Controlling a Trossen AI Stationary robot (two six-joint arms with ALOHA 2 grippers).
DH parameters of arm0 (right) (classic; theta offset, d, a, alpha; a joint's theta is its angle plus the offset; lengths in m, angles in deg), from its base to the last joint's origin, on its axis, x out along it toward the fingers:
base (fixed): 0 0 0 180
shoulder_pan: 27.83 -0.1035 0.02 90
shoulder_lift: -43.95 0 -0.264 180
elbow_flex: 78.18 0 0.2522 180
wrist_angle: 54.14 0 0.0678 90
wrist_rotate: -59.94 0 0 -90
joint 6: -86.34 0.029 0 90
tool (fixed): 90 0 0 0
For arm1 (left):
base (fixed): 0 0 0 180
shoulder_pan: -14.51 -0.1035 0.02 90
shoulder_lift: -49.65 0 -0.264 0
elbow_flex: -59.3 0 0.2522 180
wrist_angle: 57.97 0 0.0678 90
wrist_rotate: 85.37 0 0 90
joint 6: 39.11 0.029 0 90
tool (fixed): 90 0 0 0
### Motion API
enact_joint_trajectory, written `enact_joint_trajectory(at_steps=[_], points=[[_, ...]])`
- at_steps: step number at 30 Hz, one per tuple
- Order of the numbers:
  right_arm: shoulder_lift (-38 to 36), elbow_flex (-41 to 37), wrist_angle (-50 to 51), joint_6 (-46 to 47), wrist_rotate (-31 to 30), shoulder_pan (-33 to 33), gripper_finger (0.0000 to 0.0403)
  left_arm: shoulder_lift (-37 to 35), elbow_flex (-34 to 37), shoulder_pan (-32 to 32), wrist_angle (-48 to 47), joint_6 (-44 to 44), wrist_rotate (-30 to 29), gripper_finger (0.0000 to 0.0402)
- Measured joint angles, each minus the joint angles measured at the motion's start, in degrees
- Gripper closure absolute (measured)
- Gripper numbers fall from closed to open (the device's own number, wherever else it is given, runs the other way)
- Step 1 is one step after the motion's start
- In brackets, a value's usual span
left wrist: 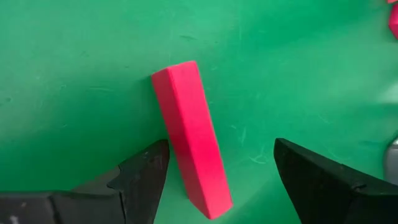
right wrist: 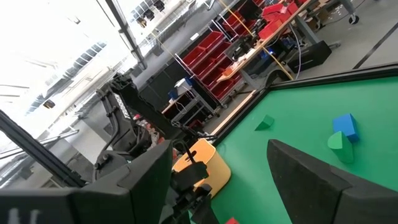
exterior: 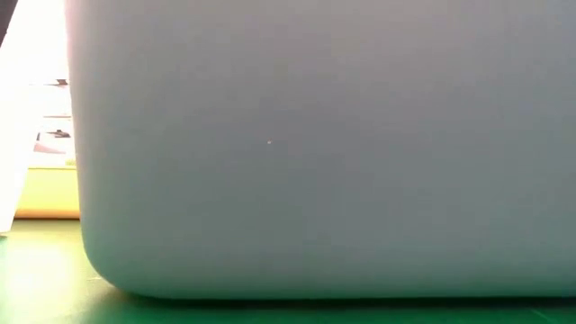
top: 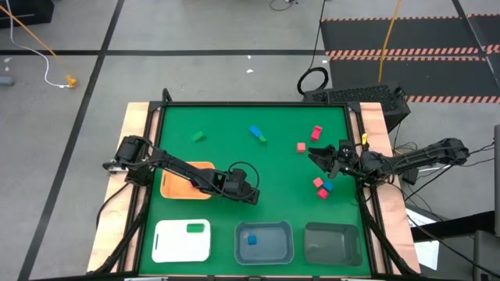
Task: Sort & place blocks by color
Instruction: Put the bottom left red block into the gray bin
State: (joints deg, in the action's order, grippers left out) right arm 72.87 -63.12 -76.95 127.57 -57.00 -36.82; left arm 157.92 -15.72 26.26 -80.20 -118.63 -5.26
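While the left gripper (left wrist: 217,180) hangs low over mid-mat, fingers spread wide around a red bar (left wrist: 189,158) lying flat, open green mat (top: 234,148) surrounds it. Near the right edge, the right gripper (top: 319,156) waits with fingers apart, other blocks (top: 316,134) scattered nearby.

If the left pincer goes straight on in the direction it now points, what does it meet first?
Most likely the red bar. In the left wrist view the left pincer is open and points down at the green mat, with the bar lying between its fingers. How far above it is unclear.
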Motion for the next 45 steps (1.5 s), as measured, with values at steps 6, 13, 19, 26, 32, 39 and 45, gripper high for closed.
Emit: enact_joint_trajectory(at_steps=[6, 13, 19, 26, 32, 39, 45], points=[[0.00, 0.00, -0.02, -0.04, 0.00, 0.01, 0.0149, 0.35, -0.04, -0.19, -0.01, 5.03, 0.09, 0.0108], [0.01, -0.02, -0.02, -0.01, 0.00, 0.02, 0.0149, 0.42, -0.04, 0.35, -2.52, 11.03, 0.74, 0.0166], [0.02, 0.00, -0.02, 0.02, 0.00, 0.00, 0.0149, 0.42, -0.09, -0.30, -5.70, 14.82, 0.90, 0.0266], [0.02, 0.00, -0.02, 0.01, 0.00, 0.01, 0.0149, 0.33, 0.02, -0.77, -4.70, 21.19, 1.54, 0.0342], [0.02, 0.00, -0.02, 0.01, 0.00, 0.00, 0.0149, -1.46, 0.28, -2.28, -3.01, 30.92, 4.93, 0.0342], [0.02, -0.01, -0.02, 0.02, 0.00, 0.01, 0.0149, -5.39, 0.20, -5.31, 0.42, 42.03, 5.65, 0.0341], [0.02, 0.00, -0.02, 0.02, 0.00, 0.01, 0.0149, -8.25, 0.17, -7.00, 7.12, 50.12, 5.61, 0.0339]])
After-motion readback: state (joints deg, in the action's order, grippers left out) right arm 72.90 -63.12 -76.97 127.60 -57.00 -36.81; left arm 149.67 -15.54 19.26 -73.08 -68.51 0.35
